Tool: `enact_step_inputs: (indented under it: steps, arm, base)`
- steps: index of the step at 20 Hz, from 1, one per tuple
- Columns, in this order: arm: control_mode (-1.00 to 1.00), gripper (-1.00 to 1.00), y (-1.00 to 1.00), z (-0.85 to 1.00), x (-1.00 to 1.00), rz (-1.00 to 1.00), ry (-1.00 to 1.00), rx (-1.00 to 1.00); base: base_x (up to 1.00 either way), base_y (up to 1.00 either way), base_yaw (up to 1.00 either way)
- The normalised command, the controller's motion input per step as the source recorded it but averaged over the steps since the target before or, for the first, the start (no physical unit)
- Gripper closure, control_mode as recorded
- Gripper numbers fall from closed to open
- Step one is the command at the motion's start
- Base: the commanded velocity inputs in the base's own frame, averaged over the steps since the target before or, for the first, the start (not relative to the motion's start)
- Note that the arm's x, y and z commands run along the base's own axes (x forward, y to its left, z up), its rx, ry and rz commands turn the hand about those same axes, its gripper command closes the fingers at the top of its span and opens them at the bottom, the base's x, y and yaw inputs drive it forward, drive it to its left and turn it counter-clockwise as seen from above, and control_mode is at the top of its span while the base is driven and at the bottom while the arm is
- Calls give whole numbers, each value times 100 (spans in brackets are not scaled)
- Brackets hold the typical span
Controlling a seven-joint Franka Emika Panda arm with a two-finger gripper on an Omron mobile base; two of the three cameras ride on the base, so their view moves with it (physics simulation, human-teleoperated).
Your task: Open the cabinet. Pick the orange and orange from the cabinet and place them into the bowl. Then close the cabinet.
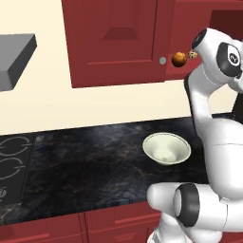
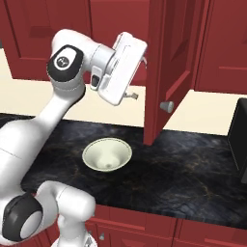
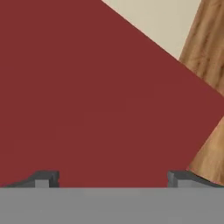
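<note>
Closest to you in the hand view sit the two dark fingertips (image 3: pixel 43 178), set wide apart at the bottom with nothing between them, so read the gripper (image 3: pixel 113 179) as spread and empty. Past them you get flat dark red cabinet (image 3: pixel 87 96) surface, a wedge of cream wall (image 3: pixel 162 22) at the top, and a strip of wood grain (image 3: pixel 208 65) down the right edge. Turn to the right base view and you see what that close look hides: the cabinet's right door (image 2: pixel 169 62) is swung out toward you, edge on, its grey knob (image 2: pixel 167 106) low on the door, and the white hand is raised just left of that door, above the counter. The bowl (image 2: pixel 107 154) sits on the dark marbled counter (image 2: pixel 193 173), below the hand and just left of the door's lower edge. From the left base view you pick up one orange (image 1: pixel 178 59) at the cabinet's bottom edge, just right of the closed left door's knob (image 1: pixel 163 60), with a tan speckled ball (image 1: pixel 192 55) touching or just beside it. The second orange you cannot find. The bowl holds nothing.
</note>
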Motion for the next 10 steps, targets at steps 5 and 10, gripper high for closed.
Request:
enact_step_inputs:
  steps: [5,10]
  arm:
    - [-100,-100,60,-28,-16,19,-4,0]
    - [-100,-100,41,-13,-24,23,0,0]
  base:
    - [0,0,0]
    - [0,0,0]
